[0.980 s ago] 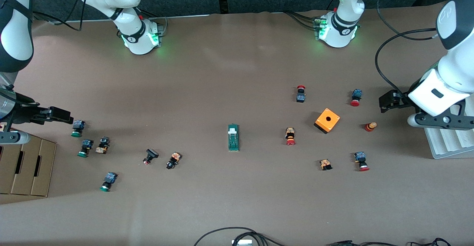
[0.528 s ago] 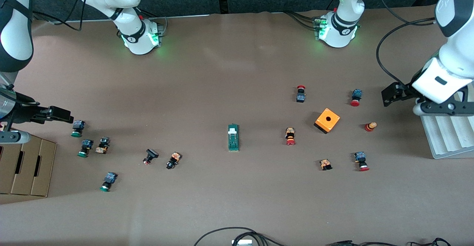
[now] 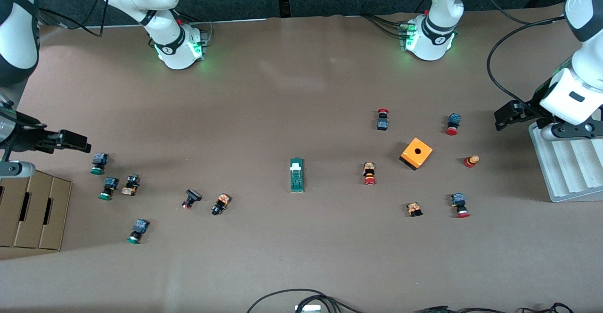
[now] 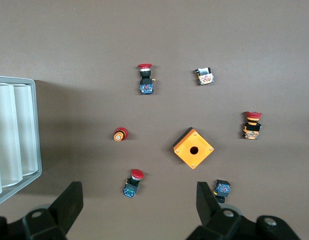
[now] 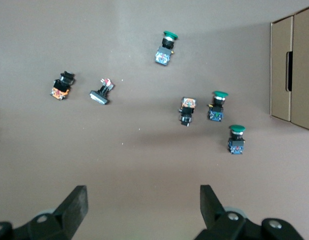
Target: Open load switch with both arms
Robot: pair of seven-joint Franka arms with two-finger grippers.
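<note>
The load switch [image 3: 297, 175], a slim dark-green block with a white tab at the end toward the robots' bases, lies flat at the middle of the table. Neither gripper is near it, and it shows in neither wrist view. My left gripper [image 3: 506, 116] hangs open over the table at the left arm's end, beside the white tray [image 3: 565, 167]. In its wrist view the left gripper [image 4: 138, 200] holds nothing. My right gripper [image 3: 70, 141] hangs open over the right arm's end, by a green-capped button [image 3: 98, 162]. The right wrist view shows this gripper [image 5: 143, 200] empty too.
An orange cube with a hole [image 3: 416, 152] and several red-capped buttons [image 3: 369, 173] lie between the switch and the left arm's end. Green-capped buttons [image 3: 108, 188] and small black parts [image 3: 191, 198] lie toward the right arm's end. A cardboard box [image 3: 33, 209] sits there.
The left arm has pulled its gripper back toward the tray and the table's end, away from the orange cube. The right gripper has shifted only slightly. Both stay open.
</note>
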